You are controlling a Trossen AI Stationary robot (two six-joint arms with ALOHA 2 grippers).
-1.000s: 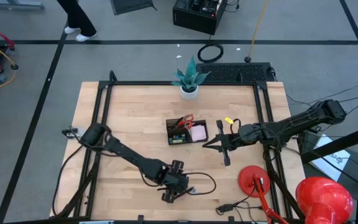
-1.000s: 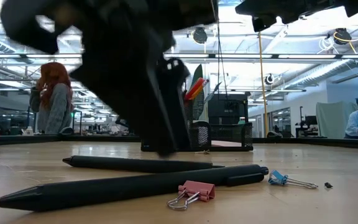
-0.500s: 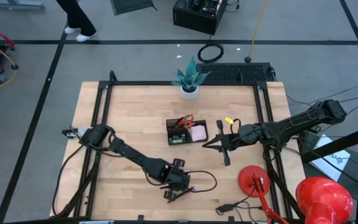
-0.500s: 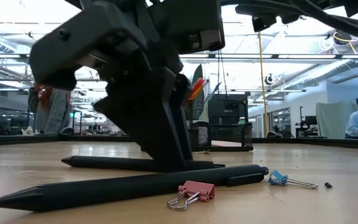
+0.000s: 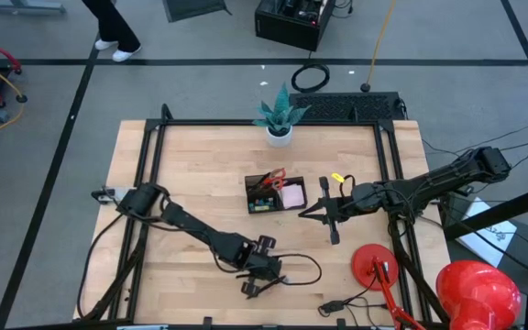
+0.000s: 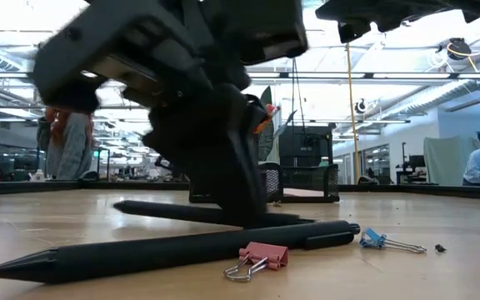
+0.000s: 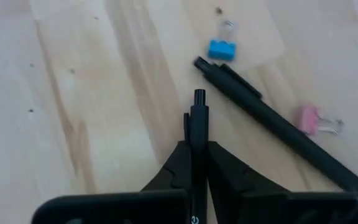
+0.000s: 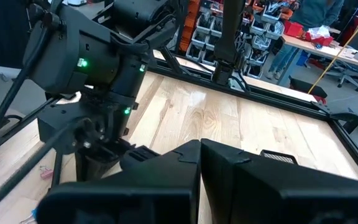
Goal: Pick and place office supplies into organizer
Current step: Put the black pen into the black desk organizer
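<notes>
Two black pens are down at the near edge of the wooden table [image 5: 191,192]. One pen [image 7: 197,134] is pinched between the fingers of the left gripper [image 7: 196,163], which are pressed tight on it. In the low view this pen [image 6: 173,210] has one end lifted a little off the wood. The other pen [image 7: 278,130] lies flat just beside it, and the low view shows that pen [image 6: 182,247] long and dark across the front.

A small blue clip [image 7: 220,48] lies near the tips of the pens. A pink clip [image 7: 316,120] lies on the near side of the flat pen, close to it. In the high view, the left gripper [image 5: 262,275] is near the front edge of the table.

The black organizer [image 5: 275,195] stands in the middle of the table, well apart from the pens. Red-handled scissors [image 5: 271,178] and a pink sticky-note pad [image 5: 291,196] are in it.

The right gripper [image 5: 308,212] hangs just beside the organizer, its fingers pressed together on nothing. A white plant pot [image 5: 280,135] stands at the far edge.
</notes>
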